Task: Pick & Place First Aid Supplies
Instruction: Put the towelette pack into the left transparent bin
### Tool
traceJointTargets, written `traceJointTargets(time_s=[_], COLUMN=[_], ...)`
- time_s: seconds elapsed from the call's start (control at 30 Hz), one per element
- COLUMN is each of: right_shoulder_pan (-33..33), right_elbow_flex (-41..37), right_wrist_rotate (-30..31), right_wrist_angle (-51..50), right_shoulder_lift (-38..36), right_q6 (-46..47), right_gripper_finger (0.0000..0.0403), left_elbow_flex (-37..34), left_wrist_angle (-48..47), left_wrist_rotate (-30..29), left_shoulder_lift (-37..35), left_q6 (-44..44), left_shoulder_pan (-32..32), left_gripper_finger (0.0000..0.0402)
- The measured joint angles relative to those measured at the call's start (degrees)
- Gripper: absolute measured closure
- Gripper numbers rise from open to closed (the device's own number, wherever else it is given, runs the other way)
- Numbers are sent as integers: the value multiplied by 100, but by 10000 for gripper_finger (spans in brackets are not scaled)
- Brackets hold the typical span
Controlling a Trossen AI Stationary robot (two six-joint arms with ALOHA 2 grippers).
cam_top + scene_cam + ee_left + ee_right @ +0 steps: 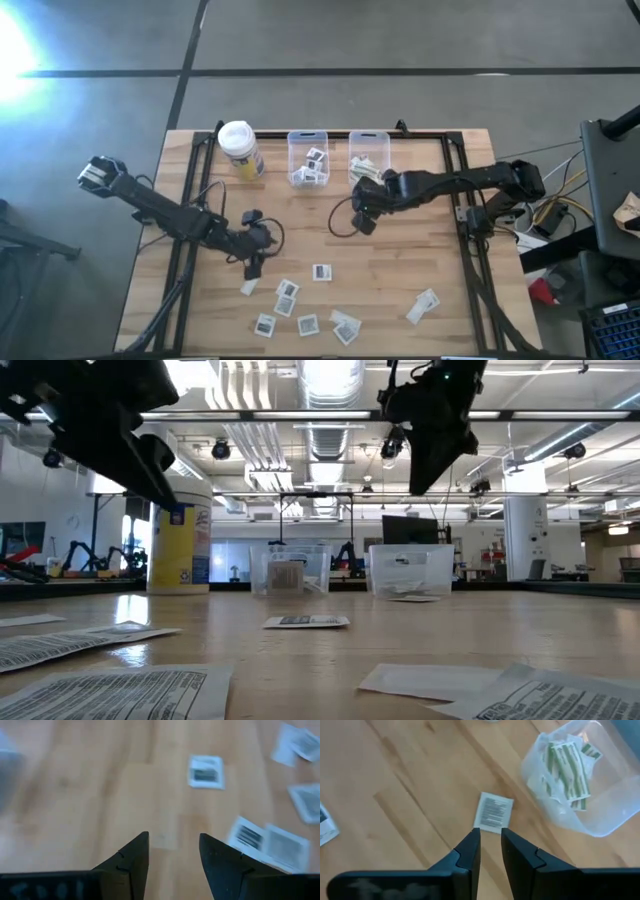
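Note:
Several small white first aid packets lie flat on the near part of the wooden table. My left gripper hangs open above the table just to their far left. In its wrist view the open fingers frame bare wood, and a square packet lies beyond them. My right gripper hangs above the table in front of the two clear bins. Its fingers stand narrowly open with wood showing between them. One printed square packet lies on the table just past the fingertips.
Two clear bins stand at the far middle. The left bin holds square packets, and the right bin holds green-striped strips. A yellow container with a white lid stands to their left. Bare wood lies between the bins and the packets.

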Motion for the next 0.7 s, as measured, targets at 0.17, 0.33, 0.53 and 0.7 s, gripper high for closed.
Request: traceJointTargets(time_s=[0.17, 0.33, 0.53, 0.7], right_shoulder_pan=[270, 360, 383, 385], right_elbow_flex=[0, 0, 0, 0], right_wrist_rotate=[124, 139, 139, 139], right_wrist_angle=[3, 24, 42, 46], right_shoulder_lift=[0, 0, 0, 0], right_q6=[74, 179, 198, 203], right_gripper_finger=[335, 331, 326, 332], left_elbow_flex=[2, 2, 2, 2], left_wrist_angle=[258, 789, 1020, 1414], left_wrist_rotate=[783, 1408, 1505, 1642], left_shoulder_lift=[347, 854, 1310, 1648], left_q6=[32, 69, -186, -359], left_shoulder_pan=[-117, -141, -141, -135], left_gripper_finger=[234, 234, 234, 234])
